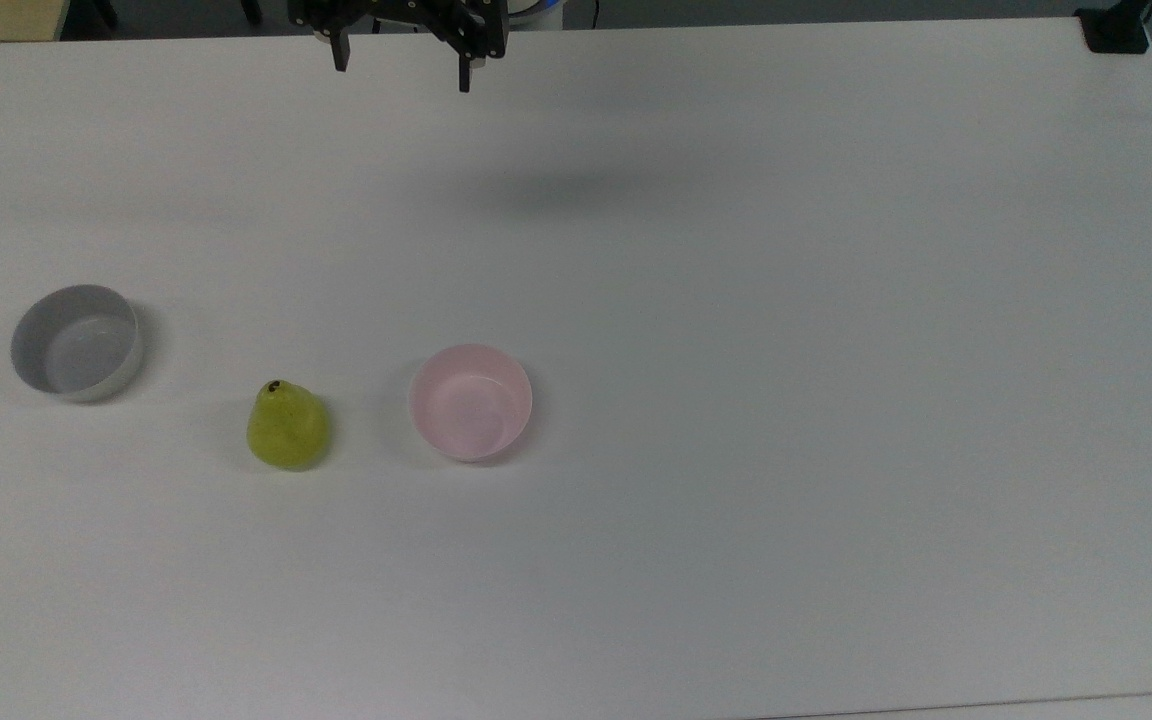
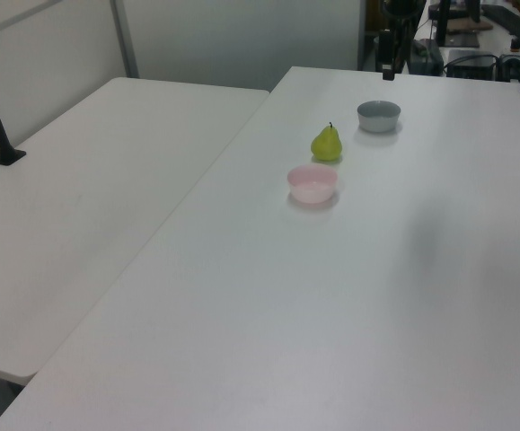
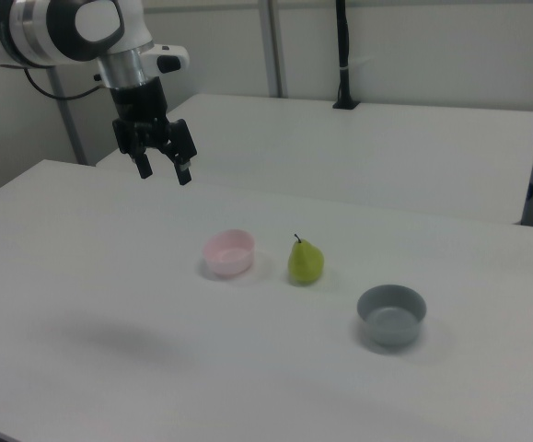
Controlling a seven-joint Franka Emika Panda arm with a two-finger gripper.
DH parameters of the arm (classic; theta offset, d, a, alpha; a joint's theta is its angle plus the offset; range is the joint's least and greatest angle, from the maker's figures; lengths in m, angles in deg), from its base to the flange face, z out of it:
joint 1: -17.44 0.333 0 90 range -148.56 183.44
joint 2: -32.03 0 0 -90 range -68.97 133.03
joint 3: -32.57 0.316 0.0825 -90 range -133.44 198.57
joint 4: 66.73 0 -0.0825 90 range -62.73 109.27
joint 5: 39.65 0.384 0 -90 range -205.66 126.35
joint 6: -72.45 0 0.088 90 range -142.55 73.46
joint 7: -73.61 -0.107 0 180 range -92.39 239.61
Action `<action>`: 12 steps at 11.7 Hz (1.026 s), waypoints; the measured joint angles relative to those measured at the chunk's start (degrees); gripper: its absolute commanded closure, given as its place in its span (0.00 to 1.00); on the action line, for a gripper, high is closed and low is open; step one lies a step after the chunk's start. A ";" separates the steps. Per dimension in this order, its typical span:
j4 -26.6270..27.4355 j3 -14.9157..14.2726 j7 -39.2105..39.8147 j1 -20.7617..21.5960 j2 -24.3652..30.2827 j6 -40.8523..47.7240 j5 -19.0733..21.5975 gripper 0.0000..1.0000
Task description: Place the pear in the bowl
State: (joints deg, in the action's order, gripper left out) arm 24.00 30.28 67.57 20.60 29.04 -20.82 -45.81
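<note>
Risks toppling the upright pear (image 1: 288,427) beside the pink bowl (image 1: 470,401) if open, empty jaws descend off-centre.

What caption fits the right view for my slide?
Open gripper raised above the table; pear stands between pink bowl and grey bowl.
</note>
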 measured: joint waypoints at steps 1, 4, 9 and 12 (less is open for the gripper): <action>0.00 0.00 0.00 0.00 0.00 0.00 0.00 0.00; 0.00 0.00 0.00 0.00 0.00 0.00 0.00 0.00; -0.01 0.00 0.00 0.00 0.00 0.00 0.00 0.00; -0.04 0.00 0.00 -0.01 0.00 -0.87 0.14 0.00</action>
State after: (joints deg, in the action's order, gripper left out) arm 23.96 30.28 67.57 20.60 29.04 -21.69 -45.67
